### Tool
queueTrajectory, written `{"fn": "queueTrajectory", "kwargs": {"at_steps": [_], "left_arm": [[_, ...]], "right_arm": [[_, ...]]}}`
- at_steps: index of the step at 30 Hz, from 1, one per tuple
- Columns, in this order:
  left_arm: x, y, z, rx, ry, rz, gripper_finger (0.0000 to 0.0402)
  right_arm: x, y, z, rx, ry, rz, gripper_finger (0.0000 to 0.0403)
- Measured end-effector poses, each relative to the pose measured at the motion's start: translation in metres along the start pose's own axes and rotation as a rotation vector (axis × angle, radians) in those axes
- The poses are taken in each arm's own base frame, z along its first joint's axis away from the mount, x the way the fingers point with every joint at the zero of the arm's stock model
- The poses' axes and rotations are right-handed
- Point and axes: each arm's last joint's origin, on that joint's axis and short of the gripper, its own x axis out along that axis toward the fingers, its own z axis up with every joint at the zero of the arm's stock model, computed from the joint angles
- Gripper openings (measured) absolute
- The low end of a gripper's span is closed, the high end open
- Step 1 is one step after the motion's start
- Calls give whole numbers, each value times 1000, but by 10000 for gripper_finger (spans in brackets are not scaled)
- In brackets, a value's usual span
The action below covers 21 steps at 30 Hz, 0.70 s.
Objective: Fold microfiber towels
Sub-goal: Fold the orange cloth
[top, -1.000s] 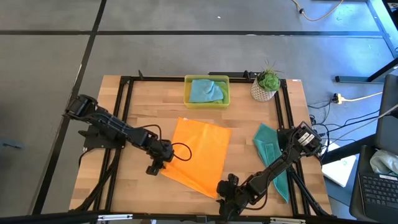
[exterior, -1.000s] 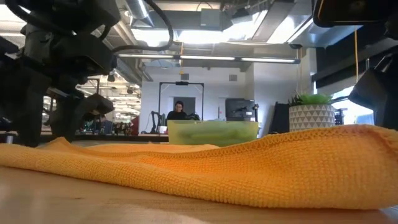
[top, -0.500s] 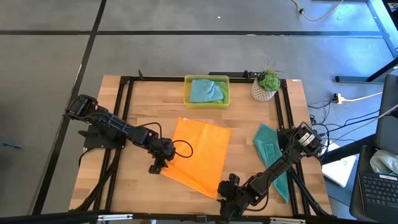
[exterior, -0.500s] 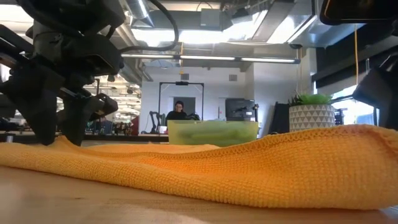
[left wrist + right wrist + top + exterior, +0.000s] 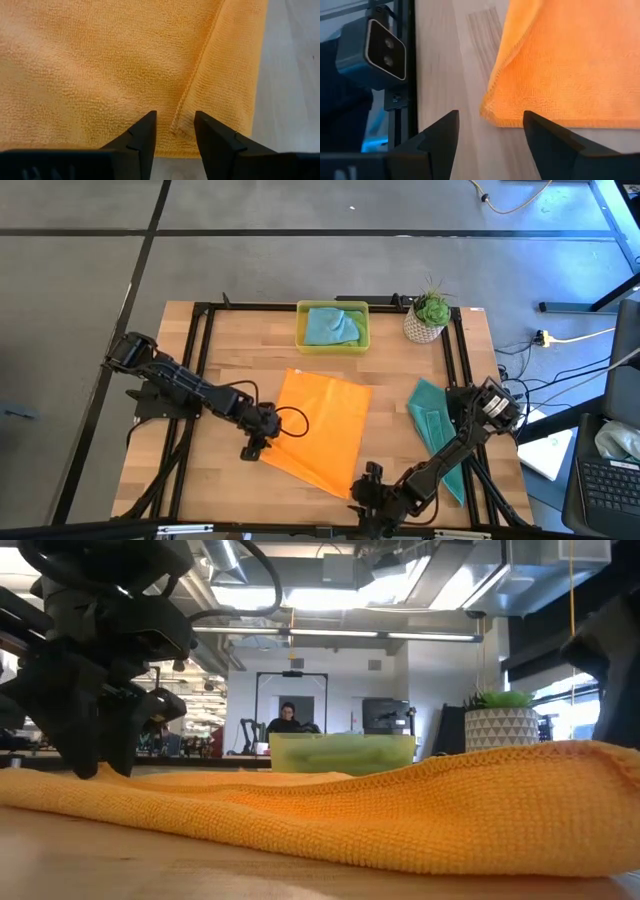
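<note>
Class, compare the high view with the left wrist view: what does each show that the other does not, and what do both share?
Only the high view shows the yellow tray holding a blue towel, the plant, a teal towel and the right gripper near the orange towel's front corner. Only the left wrist view shows the stitched hem between the left gripper's open fingers. Both show the orange towel on the table.
</note>
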Motion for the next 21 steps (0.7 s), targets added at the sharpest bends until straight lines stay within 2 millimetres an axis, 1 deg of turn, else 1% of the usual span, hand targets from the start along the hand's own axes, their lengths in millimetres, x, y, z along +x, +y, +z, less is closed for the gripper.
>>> {"fn": "queueTrajectory", "kwargs": {"at_steps": [7, 11, 15, 21], "left_arm": [[0, -4, 2, 10, -22, -6, 93], [0, -3, 2, -5, -23, -5, 79], [1, -6, 1, 2, -20, -10, 60], [1, -11, -1, 9, 1, -83, 19]], "right_arm": [[-1, 2, 0, -33, -29, -6, 223], [8, 4, -4, -87, -45, 6, 223], [20, 5, -12, -95, -46, 12, 223], [22, 4, -14, -100, -38, 4, 214]]}}
